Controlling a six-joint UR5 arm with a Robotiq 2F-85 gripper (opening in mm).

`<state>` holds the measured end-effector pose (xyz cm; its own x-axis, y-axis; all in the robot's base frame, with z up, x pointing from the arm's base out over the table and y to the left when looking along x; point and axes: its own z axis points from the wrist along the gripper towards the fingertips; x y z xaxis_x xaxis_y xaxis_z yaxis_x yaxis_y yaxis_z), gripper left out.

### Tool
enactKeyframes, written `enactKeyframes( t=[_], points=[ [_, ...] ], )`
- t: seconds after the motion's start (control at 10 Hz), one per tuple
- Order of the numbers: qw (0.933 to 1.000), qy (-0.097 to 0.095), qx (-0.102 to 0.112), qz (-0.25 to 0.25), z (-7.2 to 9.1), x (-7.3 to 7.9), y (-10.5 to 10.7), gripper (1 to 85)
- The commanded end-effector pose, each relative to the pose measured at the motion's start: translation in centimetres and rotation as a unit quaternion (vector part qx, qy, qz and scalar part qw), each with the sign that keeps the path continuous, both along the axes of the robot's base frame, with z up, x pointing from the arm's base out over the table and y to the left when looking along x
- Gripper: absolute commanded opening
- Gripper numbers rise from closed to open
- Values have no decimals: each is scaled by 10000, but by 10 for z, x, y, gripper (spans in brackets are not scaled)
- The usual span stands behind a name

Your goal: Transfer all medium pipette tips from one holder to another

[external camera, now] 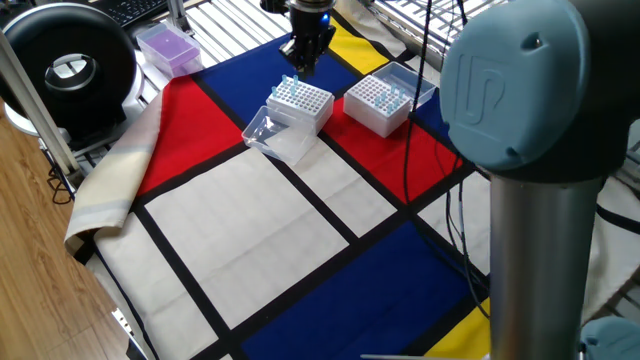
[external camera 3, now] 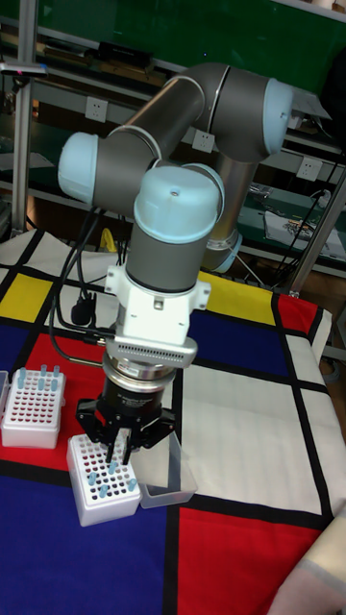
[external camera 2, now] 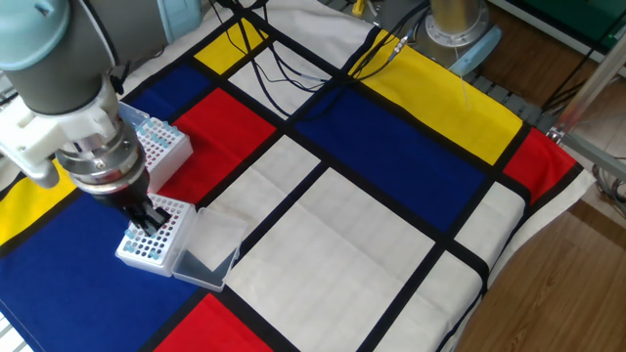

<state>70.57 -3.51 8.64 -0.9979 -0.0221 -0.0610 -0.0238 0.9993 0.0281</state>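
Observation:
Two white perforated holders stand side by side on the cloth. My gripper point(external camera: 303, 62) point(external camera 2: 147, 213) point(external camera 3: 122, 448) hangs just above the near holder point(external camera 3: 100, 492) point(external camera: 300, 103) point(external camera 2: 156, 235), fingers pointing down and open. Several pale-blue medium pipette tips point(external camera 3: 96, 474) point(external camera: 290, 86) stand in this holder. The other holder point(external camera 3: 29, 411) point(external camera: 383, 104) point(external camera 2: 158, 153) also carries a few tips point(external camera 3: 45, 373) point(external camera: 394, 93) along its far side. My gripper covers part of the near holder in the other fixed view.
A clear open lid point(external camera 3: 161, 471) point(external camera: 274, 134) point(external camera 2: 207, 252) lies against the near holder. A purple box point(external camera: 168, 46) and a black round device point(external camera: 68, 66) sit off the cloth. Cables point(external camera 2: 293, 64) hang down the right side, and my arm's column point(external camera: 535, 200) fills the right foreground.

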Motion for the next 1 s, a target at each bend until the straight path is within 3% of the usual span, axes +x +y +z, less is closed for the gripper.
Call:
enactKeyframes(
  t=[0.0, 0.5, 0.9],
  points=[
    [10000, -34, 85, 40, -4, 5, 5, 257],
    [9999, -28, 42, 116, -9, 4, -5, 250],
    [9999, -104, 96, 91, -17, 6, -1, 250]
  ],
)
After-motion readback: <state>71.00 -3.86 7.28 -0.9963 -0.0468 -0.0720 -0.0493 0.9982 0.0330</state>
